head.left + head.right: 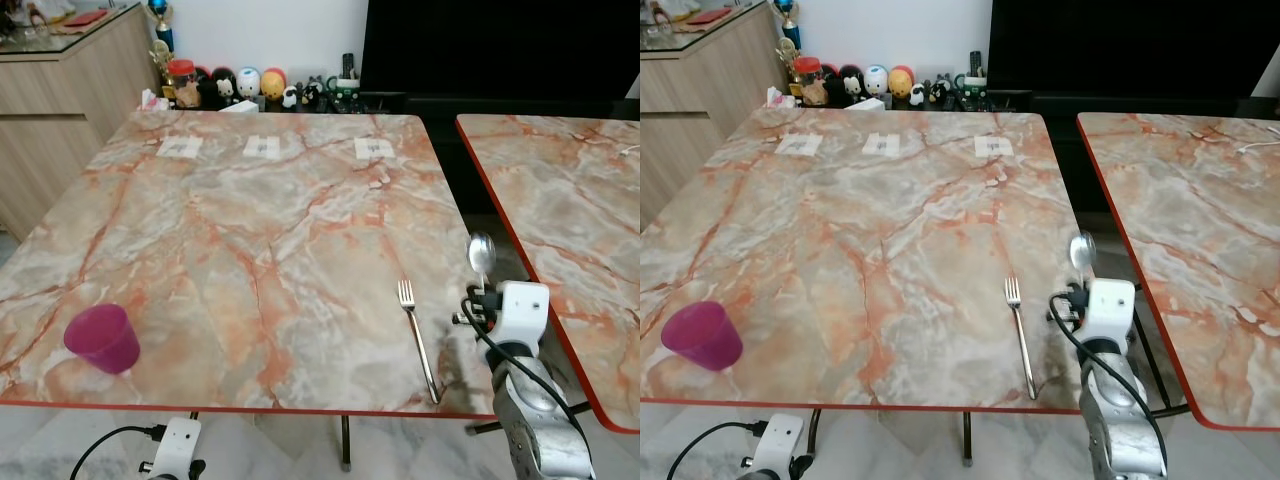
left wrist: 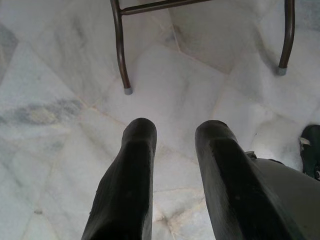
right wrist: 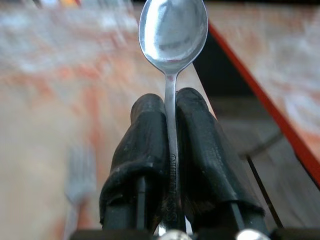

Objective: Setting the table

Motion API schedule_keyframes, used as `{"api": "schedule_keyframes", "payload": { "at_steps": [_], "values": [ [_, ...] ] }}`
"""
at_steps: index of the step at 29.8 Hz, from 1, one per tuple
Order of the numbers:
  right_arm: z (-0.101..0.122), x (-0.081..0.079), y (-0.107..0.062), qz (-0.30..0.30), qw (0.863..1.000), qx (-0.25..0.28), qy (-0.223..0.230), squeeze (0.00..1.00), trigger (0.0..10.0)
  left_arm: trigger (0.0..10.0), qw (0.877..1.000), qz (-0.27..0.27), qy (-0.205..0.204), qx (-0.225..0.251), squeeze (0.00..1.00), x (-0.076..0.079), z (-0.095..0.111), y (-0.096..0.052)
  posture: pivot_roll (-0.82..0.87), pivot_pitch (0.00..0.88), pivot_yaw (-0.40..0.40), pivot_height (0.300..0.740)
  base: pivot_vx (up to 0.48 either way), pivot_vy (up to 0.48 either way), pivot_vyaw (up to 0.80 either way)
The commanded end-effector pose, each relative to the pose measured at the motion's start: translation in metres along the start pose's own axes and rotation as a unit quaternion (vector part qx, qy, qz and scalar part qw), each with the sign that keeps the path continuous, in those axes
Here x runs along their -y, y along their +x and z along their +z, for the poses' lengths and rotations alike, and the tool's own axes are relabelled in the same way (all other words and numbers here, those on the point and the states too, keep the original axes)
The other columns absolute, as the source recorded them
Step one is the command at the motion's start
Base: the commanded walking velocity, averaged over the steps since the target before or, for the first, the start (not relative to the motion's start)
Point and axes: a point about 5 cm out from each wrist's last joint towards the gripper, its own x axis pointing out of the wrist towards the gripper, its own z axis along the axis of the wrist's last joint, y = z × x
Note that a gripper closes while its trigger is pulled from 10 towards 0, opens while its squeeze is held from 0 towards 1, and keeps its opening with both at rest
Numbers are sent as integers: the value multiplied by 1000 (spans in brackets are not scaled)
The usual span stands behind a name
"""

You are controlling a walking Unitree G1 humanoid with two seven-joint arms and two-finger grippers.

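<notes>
Right end effector (image 3: 170, 125), low at the counter's near right corner, is clamped on a spoon (image 1: 481, 252) w/ bowl pointing up, handle pinched btwn both fingers. Fork (image 1: 419, 340) lies flat on the counter (image 1: 260, 220) just left of it, tines away from robot. Pink cup (image 1: 103, 338) sits far left near the front edge. Left end effector (image 2: 175, 165) hangs idle below counter level, fingers apart, nothing held. Step looks like spoon placement; next move prob needs lowering the spoon flat beside the fork, right side, parallel, then release.

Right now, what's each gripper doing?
Left gripper: open, holding nothing, hanging low over the floor.
Right gripper: closed on the spoon, beside the fork.
</notes>
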Motion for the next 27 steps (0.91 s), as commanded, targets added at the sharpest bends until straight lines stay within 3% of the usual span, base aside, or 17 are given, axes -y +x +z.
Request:
{"api": "schedule_keyframes", "payload": {
  "at_steps": [1,4,11,27],
  "values": [
    [11,0,-1,-8,999,33,-1,0,10000,10000,1000,-2,1,-10,0,-1,-5,-1,54,3,-18,740,0,0,0],
    [21,0,1,-4,997,55,-51,0,10000,10000,1000,-1,4,-10,0,-1,-5,-1,49,7,-12,740,0,0,0],
    [38,-14,-1,34,992,117,-10,0,10000,10000,1000,0,16,-10,0,-2,-6,-1,59,2,-11,740,0,-41,0],
    [35,-15,0,31,992,115,-36,0,10000,10000,1000,-1,18,-11,0,-2,-6,-1,50,0,-9,740,0,-344,0]
  ]
}}
